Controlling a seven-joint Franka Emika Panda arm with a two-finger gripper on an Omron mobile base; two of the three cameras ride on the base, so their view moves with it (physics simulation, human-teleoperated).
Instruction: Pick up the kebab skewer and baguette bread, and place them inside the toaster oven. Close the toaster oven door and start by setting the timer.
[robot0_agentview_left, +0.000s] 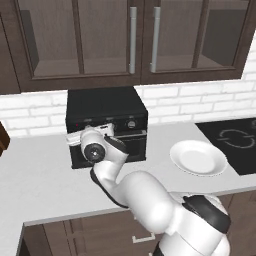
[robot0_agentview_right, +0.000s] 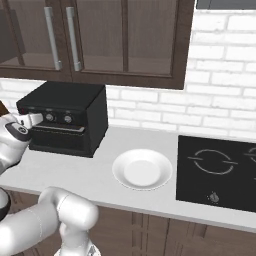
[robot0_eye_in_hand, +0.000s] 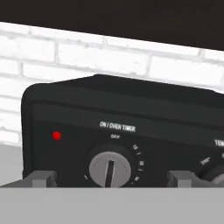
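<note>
Toaster oven (robot0_agentview_left: 106, 125) sits at the far side of the counter (robot0_agentview_left: 40, 180) against the white brick wall, left of the white plate (robot0_agentview_left: 198, 157) and the black cooktop (robot0_agentview_left: 235, 142). From both base views its door (robot0_agentview_right: 60, 137) appears shut, so the step in hand seems to be the timer. The gripper (robot0_eye_in_hand: 111, 179) hovers just in front of the left end of the control panel, jaws spread wide with nothing between them; in the hand view one fingertip (robot0_eye_in_hand: 41, 179) rises to the left of the timer knob (robot0_eye_in_hand: 110, 168) and the other to its right, so the knob lies midway between them.

The knob looks like a small, rigid grey disc with a raised central bar pointing up at the off mark. It should be stiff and turn against some resistance, and its smooth round rim may slip; closing the fingers across the bar or squarely over the rim seems the surest hold. The red light (robot0_eye_in_hand: 56, 135) sits to its left.

Whether the kebab skewer and baguette bread are inside cannot be told, since the door's window reads only as dark. The plate holds nothing. The second knob is cut off at the right edge of the hand view, but the timer's label and off mark can be read. The arm covers part of the oven's front in the left base view.
</note>
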